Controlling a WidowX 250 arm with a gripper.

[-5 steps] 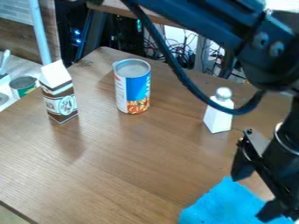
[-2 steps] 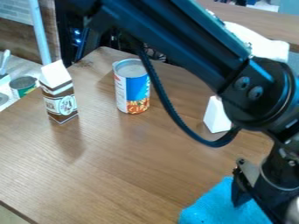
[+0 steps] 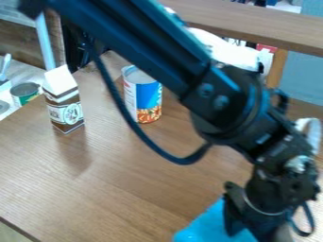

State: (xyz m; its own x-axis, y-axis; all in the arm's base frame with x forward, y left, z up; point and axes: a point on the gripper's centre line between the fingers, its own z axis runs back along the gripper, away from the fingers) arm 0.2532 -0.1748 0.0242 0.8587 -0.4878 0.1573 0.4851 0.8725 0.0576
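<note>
I'm hanging the gripper [image 3: 253, 226] low at the blue cloth [image 3: 205, 227], can't tell if spread or pinching; can [image 3: 148, 97] and carton [image 3: 65, 108] are standing upright, presumably steadied by flat bases.

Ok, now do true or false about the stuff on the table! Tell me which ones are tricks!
1. The brown-and-white carton stands upright. True.
2. The robot arm hides part of the tin can. True.
3. The tin can is lying on its side. False: it stands upright.
4. The gripper is down at the blue cloth. True.
5. The blue cloth is between the carton and the tin can. False: it is down by the gripper.
</note>
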